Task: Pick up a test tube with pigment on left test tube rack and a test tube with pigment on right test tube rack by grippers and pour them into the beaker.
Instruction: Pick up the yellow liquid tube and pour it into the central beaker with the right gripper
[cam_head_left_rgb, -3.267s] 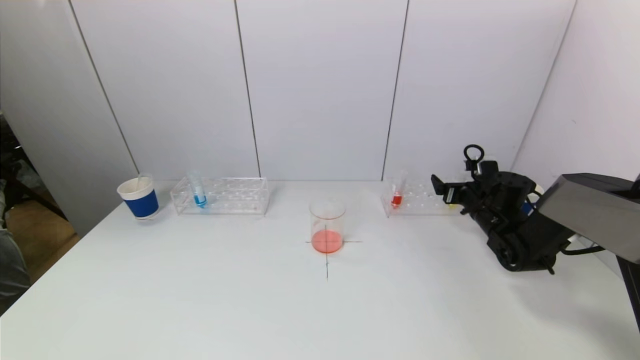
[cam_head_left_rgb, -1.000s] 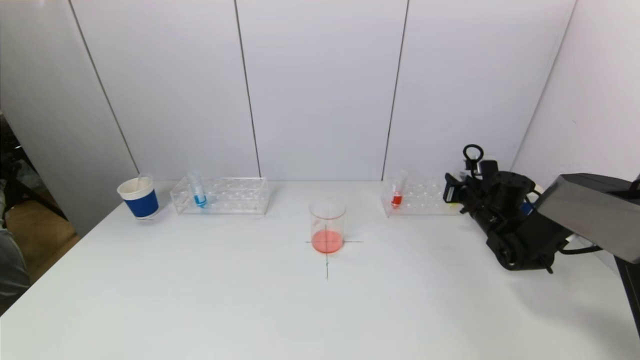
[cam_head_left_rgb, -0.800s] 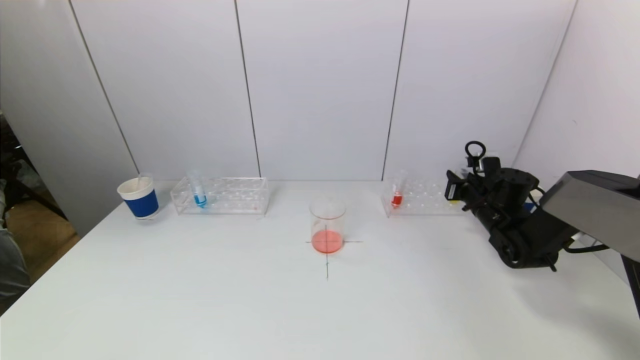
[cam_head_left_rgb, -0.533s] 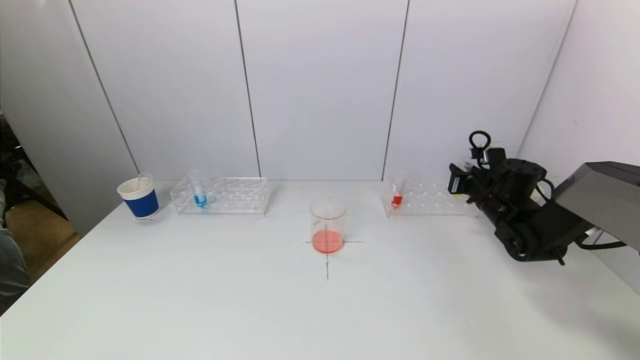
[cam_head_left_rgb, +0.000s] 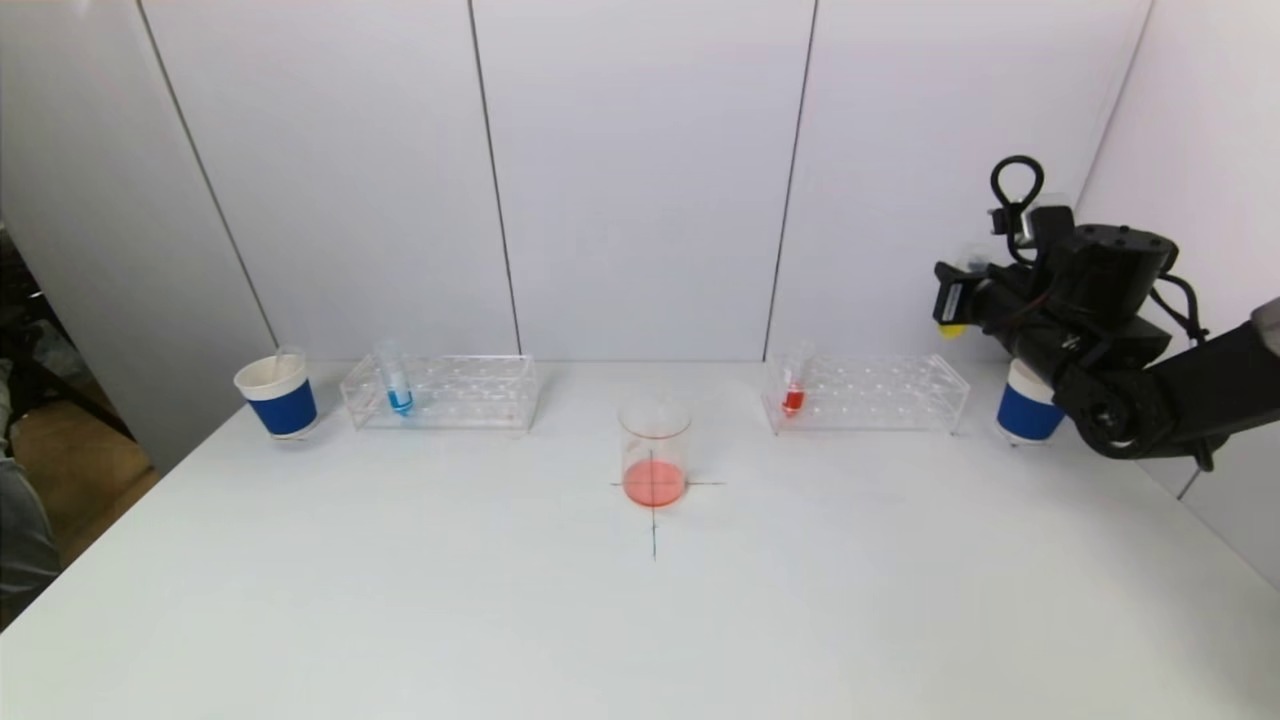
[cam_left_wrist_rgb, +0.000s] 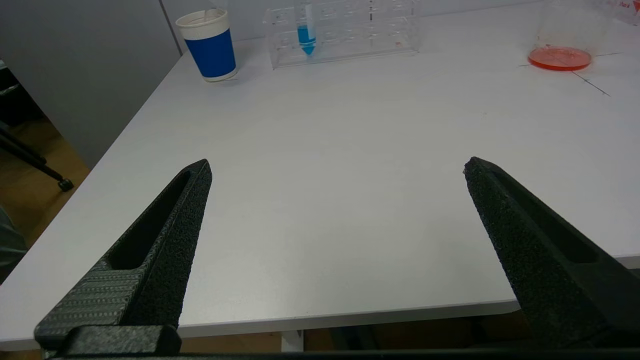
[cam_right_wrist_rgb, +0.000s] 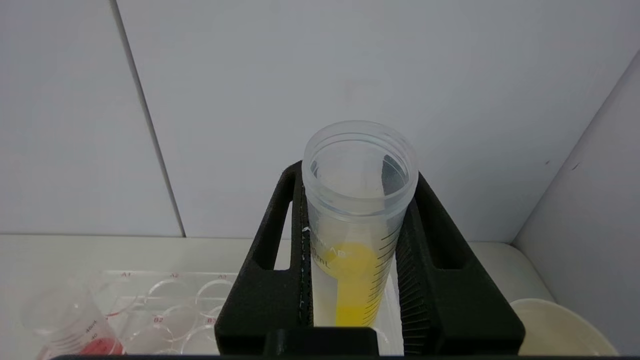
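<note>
The head view looks forward and down from above the near table edge, with the beaker (cam_head_left_rgb: 654, 446) central. The left wrist view sits low, well short of the beaker (cam_left_wrist_rgb: 568, 35), facing it. The right wrist view looks forward, closely at the held tube.

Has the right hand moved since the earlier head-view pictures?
Yes. The right hand, shut on the yellow tube, has risen almost straight up, now above the right rack.

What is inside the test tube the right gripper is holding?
Yellow pigment fills the lower part of the test tube clamped in the right gripper; above that it looks empty to its open rim. The tube's bottom tip is hidden behind the gripper body.
</note>
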